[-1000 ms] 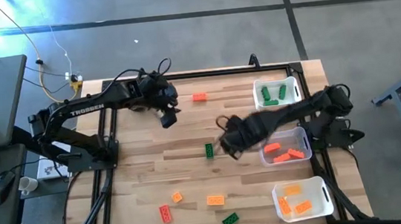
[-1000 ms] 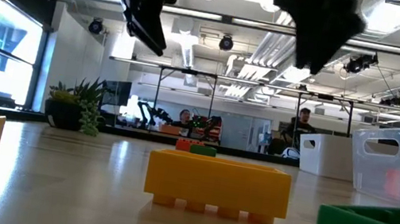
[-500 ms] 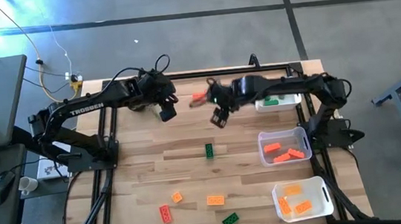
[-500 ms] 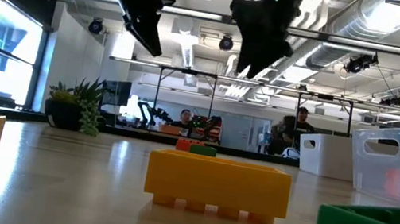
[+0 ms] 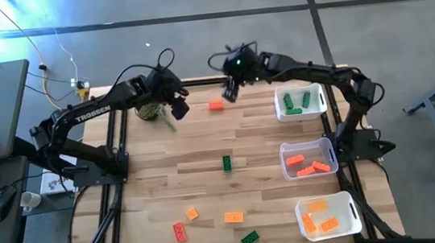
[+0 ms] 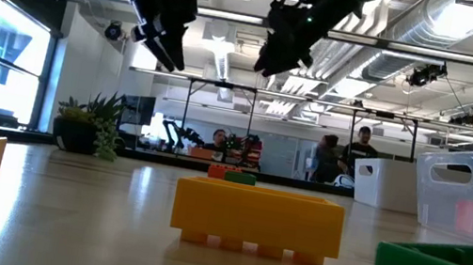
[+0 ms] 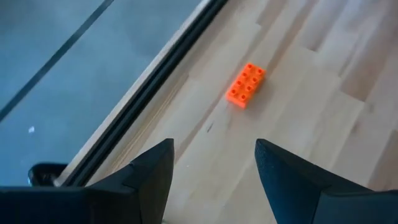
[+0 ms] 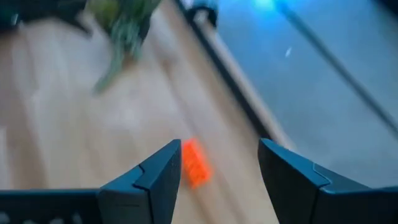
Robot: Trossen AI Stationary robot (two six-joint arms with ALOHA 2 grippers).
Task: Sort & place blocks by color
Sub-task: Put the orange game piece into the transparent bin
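A red-orange block (image 5: pixel 216 105) lies flat on the table near its far edge; it also shows in my wrist views (image 7: pixel 245 85) (image 8: pixel 196 163). My left gripper (image 5: pixel 177 108) hangs open above the table to the block's left, beside the potted plant (image 5: pixel 148 111). My right gripper (image 5: pixel 229 92) hangs open just right of the block and a little farther back. Both are empty and well above the tabletop (image 6: pixel 166 45) (image 6: pixel 272 60). A green block (image 5: pixel 227 163) stands mid-table. Several more blocks (image 5: pixel 233 216) lie near the front edge.
Three white bins stand along the right side: green blocks in the far one (image 5: pixel 315 88), red-orange in the middle one (image 5: pixel 330 148), yellow-orange in the near one (image 5: pixel 348 203). A black frame rail (image 5: pixel 197 81) runs along the far edge.
My right gripper has swung from over the table's middle, beside the red-orange bin, toward the far edge and slightly left, turning as it went; it now hangs by the red-orange block. My left gripper has drifted a little toward the far edge. No block has moved.
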